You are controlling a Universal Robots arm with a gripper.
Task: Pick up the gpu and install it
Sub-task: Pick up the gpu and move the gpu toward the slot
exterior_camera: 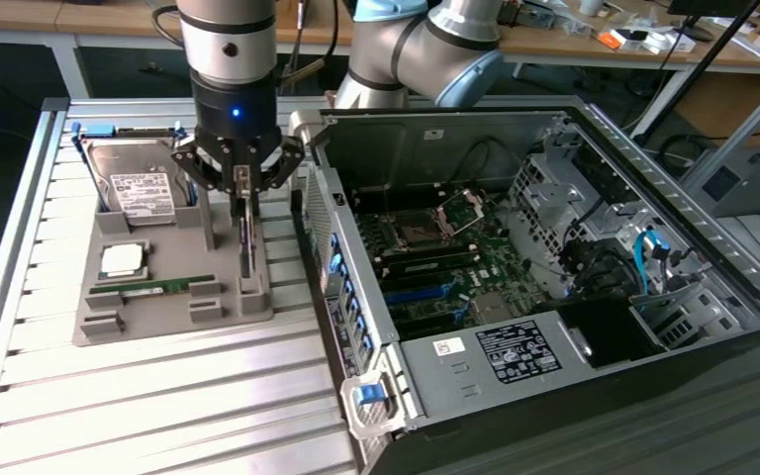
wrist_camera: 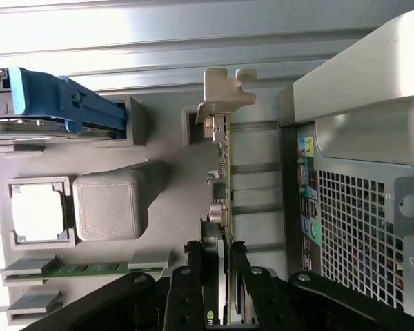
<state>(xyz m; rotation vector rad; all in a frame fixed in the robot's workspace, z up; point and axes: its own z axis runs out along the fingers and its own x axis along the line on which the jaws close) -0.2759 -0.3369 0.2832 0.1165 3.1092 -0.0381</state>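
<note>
On the exterior view's left lies a slatted metal table point(exterior_camera: 37, 396), and on it sits a grey tray point(exterior_camera: 103, 322) with several pockets. In the far pocket of the tray a hard drive point(exterior_camera: 136, 188) leans with its white label facing up. Nearer to the camera a processor point(exterior_camera: 123, 259) lies flat in a square pocket, and just in front of it a green memory stick point(exterior_camera: 155, 287) lies along a narrow slot.

At the side of the tray nearest the case, the gpu point(exterior_camera: 245, 252) stands on its edge in a slot. The arm point(exterior_camera: 233, 49) comes straight down over it, and the gripper point(exterior_camera: 241, 193) is at the upper edge of the card. In the wrist view the gpu point(wrist_camera: 225, 179) runs away from the gripper point(wrist_camera: 216, 248), with its silvery bracket point(wrist_camera: 224, 96) at the far end. The two fingers point(wrist_camera: 192, 276) stand one on each face of the card and look pressed against it, so the gripper is clamped on the gpu. The card is in its slot in the tray.

On the exterior view's right, just beside the tray, stands the open case point(exterior_camera: 340, 257), with the motherboard point(exterior_camera: 433, 247) visible inside. The wrist view shows the perforated back of the case point(wrist_camera: 359, 207) near the card.
</note>
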